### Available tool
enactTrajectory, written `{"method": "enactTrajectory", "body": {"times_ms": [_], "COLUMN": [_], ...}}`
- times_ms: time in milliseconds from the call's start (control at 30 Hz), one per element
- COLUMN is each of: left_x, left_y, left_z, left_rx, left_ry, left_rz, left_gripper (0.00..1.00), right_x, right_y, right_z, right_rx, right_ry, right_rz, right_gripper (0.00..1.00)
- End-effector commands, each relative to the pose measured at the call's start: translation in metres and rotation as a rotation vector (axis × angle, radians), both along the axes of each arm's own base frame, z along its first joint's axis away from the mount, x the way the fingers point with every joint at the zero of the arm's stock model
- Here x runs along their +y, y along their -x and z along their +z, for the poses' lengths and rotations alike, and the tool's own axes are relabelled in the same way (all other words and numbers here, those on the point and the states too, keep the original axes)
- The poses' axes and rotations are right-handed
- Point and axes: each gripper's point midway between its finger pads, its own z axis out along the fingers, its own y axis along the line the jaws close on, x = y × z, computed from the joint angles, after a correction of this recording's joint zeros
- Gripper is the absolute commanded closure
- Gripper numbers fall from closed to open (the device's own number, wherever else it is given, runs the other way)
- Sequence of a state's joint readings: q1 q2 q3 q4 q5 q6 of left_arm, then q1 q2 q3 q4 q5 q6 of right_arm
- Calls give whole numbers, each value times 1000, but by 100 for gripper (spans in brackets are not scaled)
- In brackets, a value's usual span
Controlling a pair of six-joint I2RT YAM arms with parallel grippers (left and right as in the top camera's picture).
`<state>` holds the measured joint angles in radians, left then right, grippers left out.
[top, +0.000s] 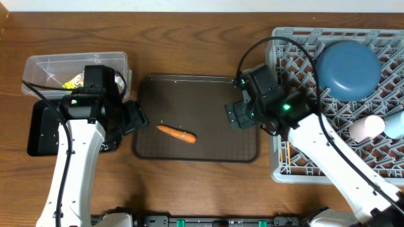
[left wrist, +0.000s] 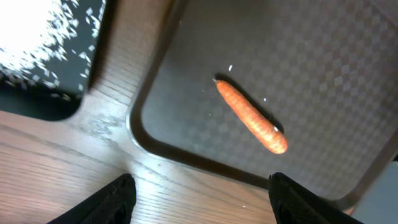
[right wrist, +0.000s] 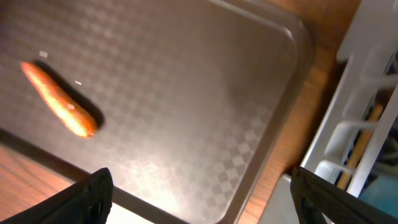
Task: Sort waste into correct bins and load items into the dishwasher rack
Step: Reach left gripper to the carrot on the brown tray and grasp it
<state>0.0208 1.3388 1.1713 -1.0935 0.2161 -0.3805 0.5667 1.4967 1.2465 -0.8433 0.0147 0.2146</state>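
1. The carrot (top: 177,133) lies flat on the brown serving tray (top: 208,94), left of the tray's middle and clear of its rim. A few stray white grains (left wrist: 231,67) lie just beside it.
2. The left gripper (left wrist: 202,202) hangs over the tray's left rim, near the carrot's thin end. Its fingers (left wrist: 115,199) are partly open and hold nothing.
3. The right gripper (right wrist: 208,202) hangs over the right part of the tray, well apart from the carrot. Its fingers (right wrist: 93,196) are spread wide and empty.
4. The black tray (top: 41,135) sits left of the serving tray, partly under the left arm. The left wrist view shows white rice (left wrist: 31,37) heaped in it.
5. The clear tub (top: 44,66) stands behind the black tray, with the yellow wrapper (top: 72,81) inside it.
6. The grey rack (top: 297,57) stands at the right edge of the wooden table (top: 189,38), just beside the serving tray.
7. In the rack, the blue dish (top: 347,68) rests at the back. The pink cup (top: 366,128) and the light-blue cup (top: 395,124) lie side by side in front of it.
8. A thin wooden stick (right wrist: 365,134) shows between the rack's pegs in the right wrist view.
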Motion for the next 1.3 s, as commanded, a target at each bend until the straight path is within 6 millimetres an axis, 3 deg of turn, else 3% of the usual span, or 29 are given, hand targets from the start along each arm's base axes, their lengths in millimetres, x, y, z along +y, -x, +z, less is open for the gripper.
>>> {"method": "enactTrajectory", "body": {"times_ms": [0, 200, 400, 667, 867, 1033, 1167, 1267], "left_x": [-16, -49, -87, -112, -115, -115, -114, -113], "left_y": [8, 11, 4, -6, -13, -11, -10, -7], "left_z": [-12, -40, -66, -116, -153, -164, -164, -164], "left_rx": [50, 85, 86, 144, 190, 215, 218, 228], "left_ry": [61, 104, 178, 189, 163, 147, 145, 138], "left_rz": [65, 156, 302, 400, 412, 415, 415, 413], "left_gripper": [29, 29, 29, 29, 29, 31, 53, 60], "right_x": [-18, -48, -97, -147, -156, -156, -156, -156], "right_y": [-8, -11, -3, 17, 22, 22, 22, 22], "right_z": [-2, 19, 48, 61, 58, 58, 58, 58], "right_rx": [-11, -65, -109, -96, -74, -74, -74, -73], "right_ry": [36, 55, 57, 105, 122, 121, 121, 122], "right_rz": [-101, -174, -256, -330, -344, -344, -344, -344], "right_gripper": [9, 8, 6, 5, 4, 5, 4, 5]}}
